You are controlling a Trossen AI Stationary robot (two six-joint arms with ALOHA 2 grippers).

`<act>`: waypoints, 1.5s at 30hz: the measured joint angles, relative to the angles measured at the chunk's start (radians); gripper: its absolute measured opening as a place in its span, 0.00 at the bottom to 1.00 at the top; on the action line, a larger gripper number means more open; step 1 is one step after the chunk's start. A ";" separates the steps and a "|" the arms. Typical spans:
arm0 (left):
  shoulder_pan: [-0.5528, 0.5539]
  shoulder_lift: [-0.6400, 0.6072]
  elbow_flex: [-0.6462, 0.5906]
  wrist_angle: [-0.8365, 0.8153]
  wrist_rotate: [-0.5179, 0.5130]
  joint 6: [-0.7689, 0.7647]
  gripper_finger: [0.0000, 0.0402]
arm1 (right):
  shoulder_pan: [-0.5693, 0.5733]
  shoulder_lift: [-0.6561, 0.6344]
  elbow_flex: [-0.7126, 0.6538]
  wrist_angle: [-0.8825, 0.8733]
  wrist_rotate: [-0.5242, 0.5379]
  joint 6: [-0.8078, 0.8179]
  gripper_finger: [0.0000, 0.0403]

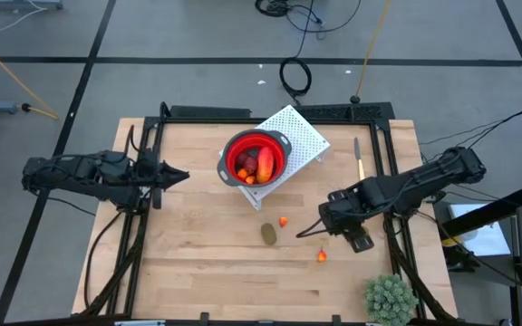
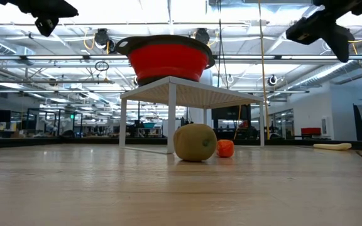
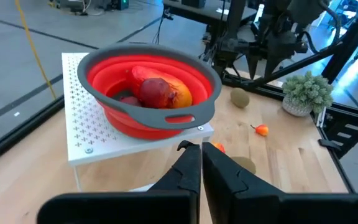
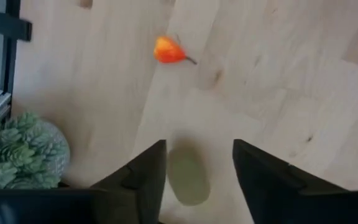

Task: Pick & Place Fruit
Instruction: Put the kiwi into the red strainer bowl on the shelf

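The right hand [image 4: 197, 168], released, hangs above the brown-green oval [image 1: 268, 234] at frame centre; lower straight, straddle it evenly, then clench.

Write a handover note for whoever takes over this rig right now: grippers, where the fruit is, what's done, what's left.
Left gripper: shut, empty, waiting at the table's left, raised.
Right gripper: open, empty, raised above the table near the loose fruit.
Bowl on the white stand: already holds several red and orange pieces.
Left on the table: green-brown oval, small orange piece beside it, another orange piece nearer the plant.
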State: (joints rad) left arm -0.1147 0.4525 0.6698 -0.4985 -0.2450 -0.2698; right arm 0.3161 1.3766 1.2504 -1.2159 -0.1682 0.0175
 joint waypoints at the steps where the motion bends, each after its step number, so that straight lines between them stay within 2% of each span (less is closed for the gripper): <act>1: 0.000 -0.003 0.000 0.000 0.000 0.007 0.01 | 0.000 0.000 -0.004 -0.003 -0.012 0.000 0.47; 11: 0.000 -0.003 0.000 -0.002 0.002 0.023 0.04 | 0.000 0.000 -0.116 -0.041 -0.049 -0.003 0.70; 16: 0.000 -0.003 0.000 -0.002 0.004 0.021 0.01 | 0.001 0.000 -0.169 -0.061 -0.047 -0.034 0.76; 25: 0.000 -0.003 0.000 -0.003 0.004 0.021 0.05 | 0.023 0.000 -0.254 -0.048 -0.046 -0.056 0.78; 31: 0.000 -0.003 0.000 -0.003 0.004 0.022 0.00 | 0.079 0.000 -0.325 0.033 -0.043 -0.057 0.77; 35: 0.000 -0.003 0.000 -0.003 0.004 0.022 0.03 | 0.112 0.000 -0.368 0.094 -0.040 -0.052 0.77; 40: 0.000 -0.003 0.000 -0.004 0.004 0.022 0.05 | 0.145 0.000 -0.426 0.140 0.044 -0.003 0.77; 45: 0.000 -0.003 0.000 -0.004 0.004 0.013 0.01 | 0.152 0.000 -0.481 0.195 0.043 0.004 0.77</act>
State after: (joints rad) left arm -0.1150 0.4492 0.6697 -0.5022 -0.2409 -0.2566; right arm 0.4679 1.3769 0.7690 -1.0208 -0.1256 0.0219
